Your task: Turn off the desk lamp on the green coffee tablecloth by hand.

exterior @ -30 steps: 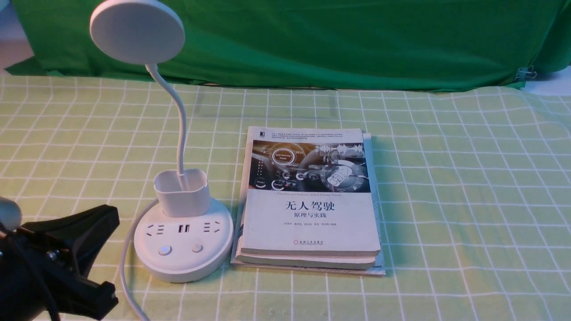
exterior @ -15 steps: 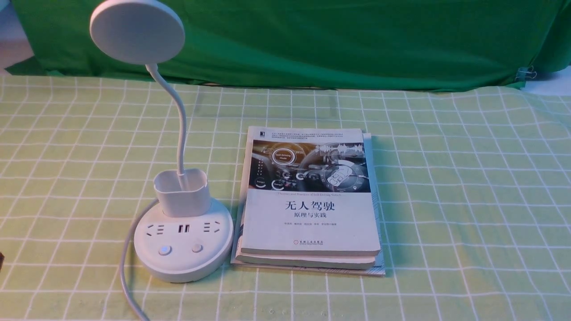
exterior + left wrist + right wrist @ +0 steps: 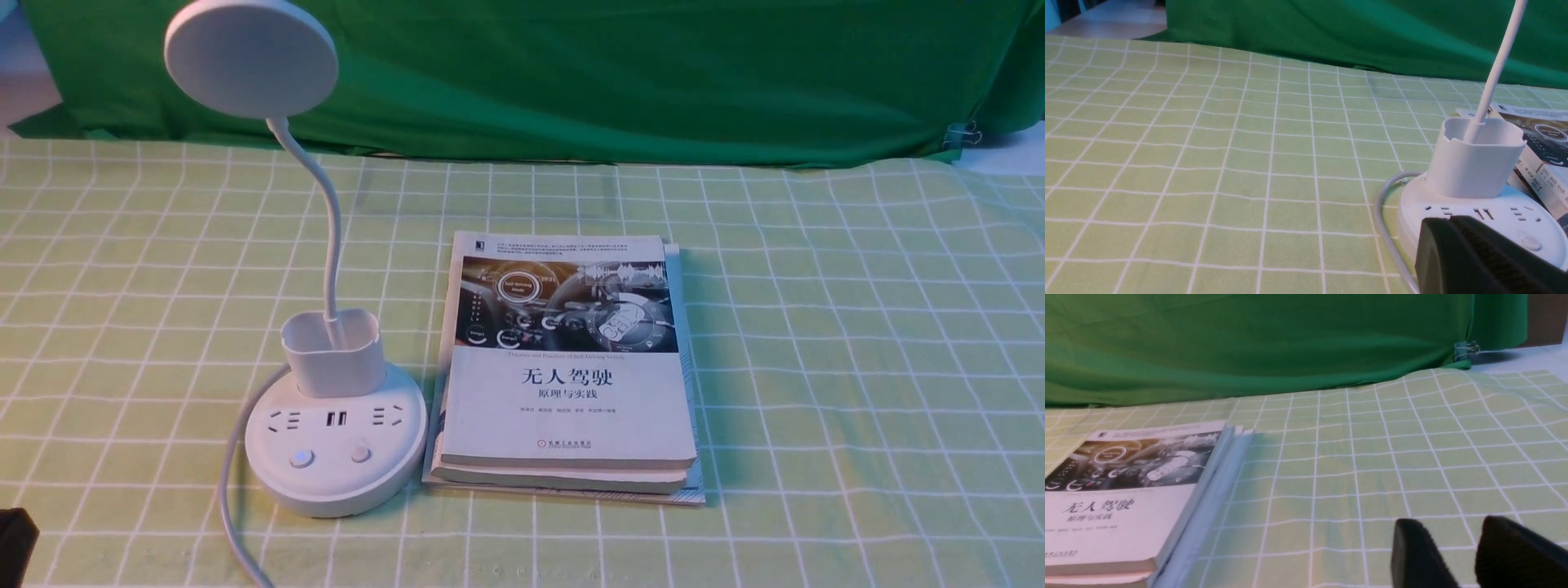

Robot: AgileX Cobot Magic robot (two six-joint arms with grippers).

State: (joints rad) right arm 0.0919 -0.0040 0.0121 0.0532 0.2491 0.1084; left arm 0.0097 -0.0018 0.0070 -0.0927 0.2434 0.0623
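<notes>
Desk lamp (image 3: 335,441) on green coffee tablecloth (image 3: 816,367); left claw (image 3: 1486,261) shut, empty, right claw (image 3: 1466,555) parted, empty; risk: off-centre press misses button, shoves base.

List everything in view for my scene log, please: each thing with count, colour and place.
desk lamp: one, white, on the cloth's left part, beside the books.
green coffee tablecloth: one, light green with white grid, covering the table.
books: a stack, white covers, centre, right of the lamp.
backdrop cloth: one, dark green, draped behind.
binder clip: one, metal, on the backdrop's right edge.
left end effector: black, near the lamp base; shut, empty.
right end effector: black, slightly open, empty, over bare cloth.
</notes>
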